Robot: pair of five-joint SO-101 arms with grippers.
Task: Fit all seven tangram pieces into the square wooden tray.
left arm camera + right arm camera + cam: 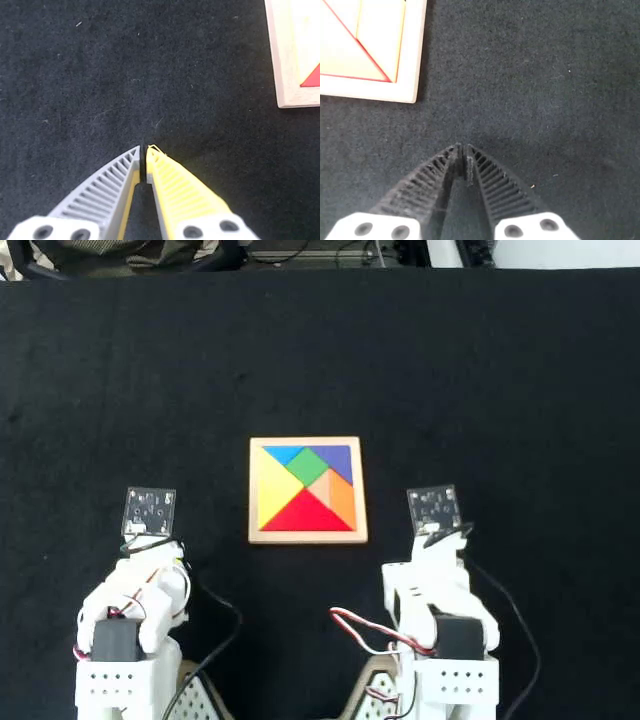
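The square pale-wood tray (308,537) lay flat near the middle of the black cloth-covered table (500,390), and seven flat coloured pieces filled it edge to edge. A large yellow triangle (268,490) took up the left side and a large red triangle (305,515) the near side, the two meeting along a diagonal. A small blue triangle (283,453) sat in the far left corner, touching a green square (309,467) set on its point in the middle. A purple triangle (339,458) filled the far right corner, an orange parallelogram (344,502) ran down the right side, and a small tan triangle (322,486) lay between the green, red and orange pieces.

The white left arm (135,605) and white right arm (440,600) sat folded at the near edge of the table, one on each side of the tray and apart from it. Each carried a small circuit board at its wrist; any print on them was too small to tell.

The left gripper (143,148), with one grey and one yellow finger, had its tips pressed together on nothing, above bare cloth, with a corner of the tray (285,75) off to one side. The black-fingered right gripper (463,146) was likewise closed and empty, near another corner of the tray (415,60).
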